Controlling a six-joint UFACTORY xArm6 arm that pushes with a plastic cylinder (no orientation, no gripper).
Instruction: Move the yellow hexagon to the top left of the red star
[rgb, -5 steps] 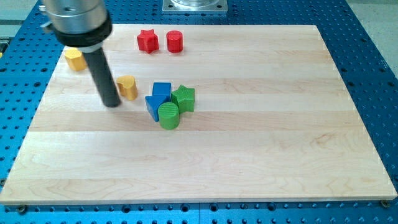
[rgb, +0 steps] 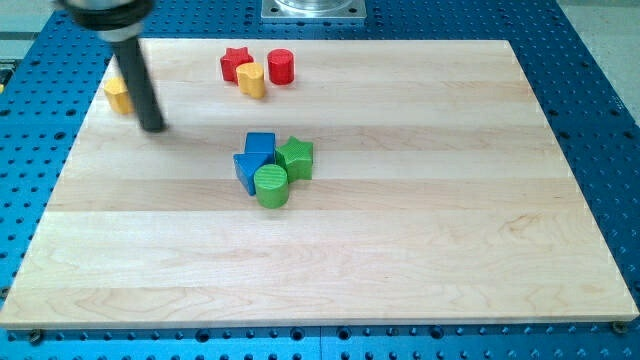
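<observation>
Changes: my tip (rgb: 152, 128) has shifted toward the desk's top-left corner; one yellow block (rgb: 251, 78) is now sitting between the red star (rgb: 235, 64) and red cylinder (rgb: 281, 66). No jaws fitted.

Count, near to far:
- two green blocks (rgb: 271, 185) (rgb: 295, 158)
- two blue blocks (rgb: 250, 168) (rgb: 261, 145) clustering mid-desk
- yellow hexagon (rgb: 118, 95) lying just beside the rod, left edge

My arm ends in a straight black rod with a round tip (rgb: 152, 128) (the wider top part looks blurry, maybe grey).

Pale wooden board surface (rgb: 420, 200): smooth, matt, visible grain. Green ribbed plastic cylinder block (rgb: 270, 186): matt. Dark rod, my tip (rgb: 152, 128): matt black.
</observation>
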